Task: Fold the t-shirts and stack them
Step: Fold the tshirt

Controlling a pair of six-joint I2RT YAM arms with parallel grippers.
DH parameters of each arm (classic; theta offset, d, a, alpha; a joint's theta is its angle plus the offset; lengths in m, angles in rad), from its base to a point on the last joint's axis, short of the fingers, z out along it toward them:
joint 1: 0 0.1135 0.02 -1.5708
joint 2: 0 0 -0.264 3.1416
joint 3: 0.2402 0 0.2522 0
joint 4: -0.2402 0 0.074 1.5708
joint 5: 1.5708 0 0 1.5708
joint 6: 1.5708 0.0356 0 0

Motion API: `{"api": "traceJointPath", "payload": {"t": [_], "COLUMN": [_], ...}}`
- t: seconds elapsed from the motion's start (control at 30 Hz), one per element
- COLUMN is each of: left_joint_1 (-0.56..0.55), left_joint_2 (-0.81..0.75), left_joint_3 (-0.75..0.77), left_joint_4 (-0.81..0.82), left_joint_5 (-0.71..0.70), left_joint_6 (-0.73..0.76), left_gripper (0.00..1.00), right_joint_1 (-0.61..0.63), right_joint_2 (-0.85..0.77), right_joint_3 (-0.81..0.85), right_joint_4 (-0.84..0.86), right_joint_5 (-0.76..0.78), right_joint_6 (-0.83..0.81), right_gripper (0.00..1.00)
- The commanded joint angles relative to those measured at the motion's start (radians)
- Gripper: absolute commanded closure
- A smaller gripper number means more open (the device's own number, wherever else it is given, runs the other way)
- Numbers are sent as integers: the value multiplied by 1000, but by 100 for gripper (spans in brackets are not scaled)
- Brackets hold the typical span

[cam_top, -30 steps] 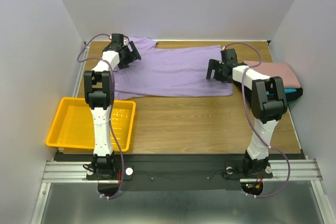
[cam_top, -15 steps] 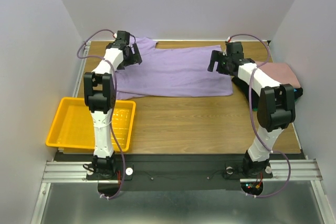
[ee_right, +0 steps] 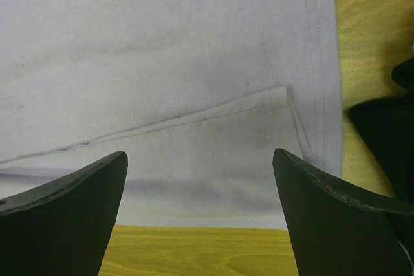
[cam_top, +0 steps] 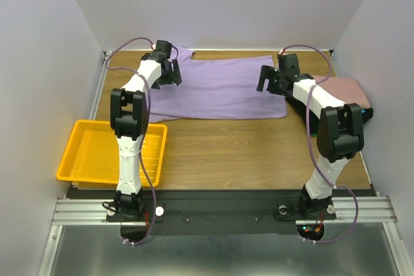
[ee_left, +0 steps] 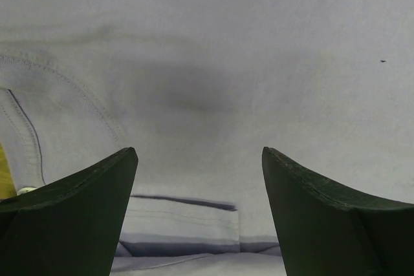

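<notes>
The lavender t-shirt (cam_top: 220,88) is seen spread lengthwise beneath both wide-open tools, collar end under the left tool (cam_top: 173,77), hem under the right tool (cam_top: 268,87).

The left gripper (ee_left: 198,153) hangs close over the purple shirt (ee_left: 226,37), which fills the view. Its two dark fingers (ee_left: 77,211) are spread wide apart. A curved stitched seam (ee_left: 71,92) runs along the left, and a folded hem (ee_left: 184,221) lies between the fingers.

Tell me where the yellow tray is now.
Top view: the yellow tray sits at the table's near-left corner, its far edge by the lavender t-shirt's corner.
</notes>
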Motion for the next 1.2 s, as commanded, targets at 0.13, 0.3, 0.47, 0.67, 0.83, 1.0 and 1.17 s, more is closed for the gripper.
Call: {"api": "traceJointPath", "payload": {"t": [0.13,0.3,0.47,0.67,0.83,1.0,1.17], "left_joint_1": [1,-11,-26,-29,-37,-35,-32], "left_joint_2": [45,57,77,53,40,54,83], "left_joint_3": [41,32,60,66,77,75,80], "left_joint_4": [-23,-31,-92,-118,-92,-84,-83], "left_joint_5": [-27,-53,-146,-191,-147,-131,-105], "left_joint_6": [-4,-10,-34,-54,-36,-22,-22], "left_gripper": [16,16,28,55,85,100,100], "right_joint_1": [-2,-2,-2,-2,-3,-2,-2], "right_joint_2": [-29,-18,-7,-3,3,6,19], "right_joint_3": [-11,-16,-14,-16,-14,-14,-13], "right_joint_4": [-2,-5,-7,-10,-11,-16,-20], "right_joint_5": [43,46,37,42,40,49,58], "right_joint_6": [-25,-23,-22,-22,-22,-26,-32], "right_gripper": [0,0,0,0,0,0,0]}}
